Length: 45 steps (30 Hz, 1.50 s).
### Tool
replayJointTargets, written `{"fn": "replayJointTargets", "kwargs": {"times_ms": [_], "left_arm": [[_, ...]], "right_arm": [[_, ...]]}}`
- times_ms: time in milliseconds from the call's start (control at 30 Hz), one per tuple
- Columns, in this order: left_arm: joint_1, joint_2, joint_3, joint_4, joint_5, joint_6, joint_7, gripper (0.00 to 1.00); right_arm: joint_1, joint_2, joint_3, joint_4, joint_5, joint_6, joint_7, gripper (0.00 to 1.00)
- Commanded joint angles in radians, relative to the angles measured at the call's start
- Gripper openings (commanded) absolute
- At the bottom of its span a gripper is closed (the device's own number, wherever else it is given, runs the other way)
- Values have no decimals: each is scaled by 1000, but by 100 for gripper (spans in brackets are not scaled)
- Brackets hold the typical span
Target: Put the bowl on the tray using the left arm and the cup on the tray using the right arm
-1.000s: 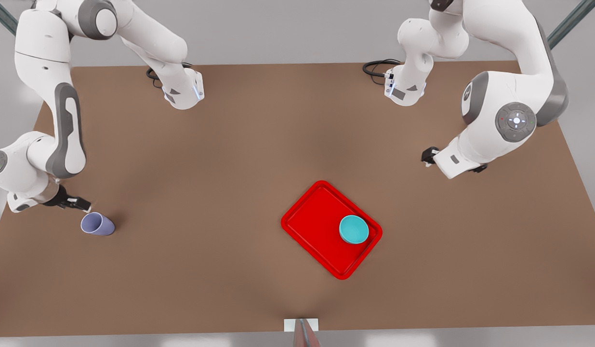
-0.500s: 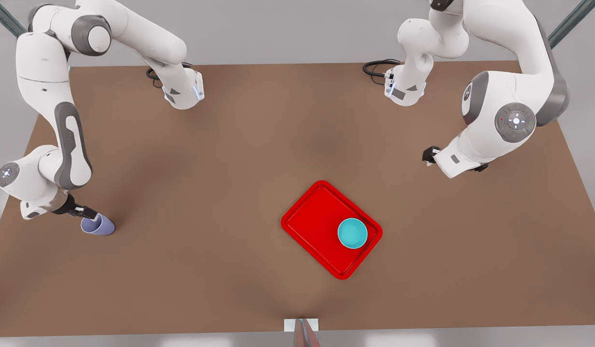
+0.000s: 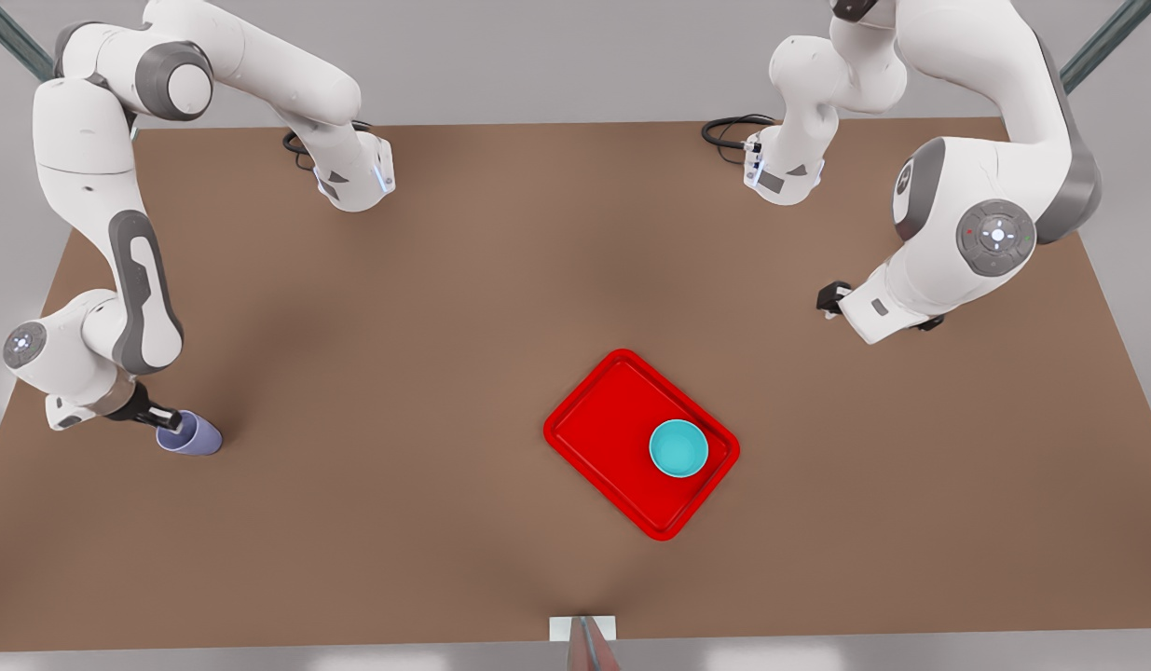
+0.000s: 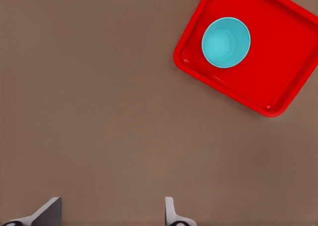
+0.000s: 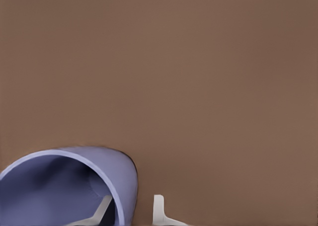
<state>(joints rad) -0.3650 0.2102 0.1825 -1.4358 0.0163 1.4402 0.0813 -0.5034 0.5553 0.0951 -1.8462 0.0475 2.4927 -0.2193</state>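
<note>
Right gripper (image 3: pixel 172 424) straddles the lavender cup's (image 3: pixel 193 436) rim, fingers apart; left gripper (image 4: pixel 112 211), spread, waits away from the red tray (image 3: pixel 594 438) holding the teal bowl (image 3: pixel 678 448).

1 bowl (image 3: pixel 678 448), 1 cup (image 3: pixel 192 435), 1 tray (image 3: pixel 601 436), 2 arms, 1 table (image 3: pixel 426 326).
</note>
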Motion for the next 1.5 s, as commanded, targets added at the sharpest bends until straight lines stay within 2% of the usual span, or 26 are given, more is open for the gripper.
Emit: {"fn": "replayJointTargets", "kwargs": {"times_ms": [0, 433, 533, 667, 1133, 1333, 1467], "left_arm": [[0, 0, 0, 0, 1, 0, 2, 100], [0, 5, 0, -2, 2, -7, 2, 100], [0, 5, 0, -2, 2, -7, 2, 100], [0, 3, 0, -2, 2, -9, -2, 100], [0, 3, 0, 0, 2, -8, -3, 100], [0, 1, 0, 0, 1, -9, -5, 100], [0, 1, 0, 0, 2, -11, -3, 100]], "right_arm": [[0, -2, 0, 1, 0, 0, 0, 21], [-6, -5, 28, 13, -18, -9, 1, 21], [6, -51, 51, 15, -20, -67, -3, 21], [86, -103, 52, 1, -18, -106, 9, 21], [391, -115, 71, 21, -8, -117, 60, 21], [563, -55, 66, 145, 15, -120, 193, 21], [697, 29, 61, 377, 51, -273, 202, 21]]}}
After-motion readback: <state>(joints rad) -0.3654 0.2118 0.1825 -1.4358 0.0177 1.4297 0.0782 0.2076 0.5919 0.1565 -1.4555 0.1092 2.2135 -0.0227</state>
